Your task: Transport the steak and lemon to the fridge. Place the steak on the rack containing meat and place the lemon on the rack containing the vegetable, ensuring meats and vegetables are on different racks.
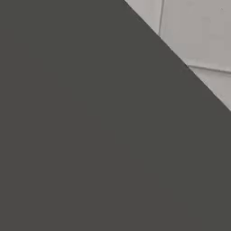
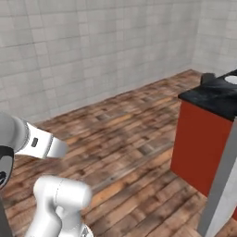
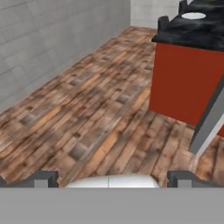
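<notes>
My pincer (image 3: 112,178) is released, jaws wide and grasping nothing, aimed at the wooden floor (image 3: 87,113) left of the red counter (image 3: 188,83). I judge this a transit pose. Steak, lemon and fridge racks: I cannot tell their positions from here.

Counter (image 3: 192,83) right on floor (image 3: 87,113), wall (image 3: 52,39) left

end effector (image 3: 112,178) open wide, empty; arm (image 2: 39,141) folded low.
</notes>
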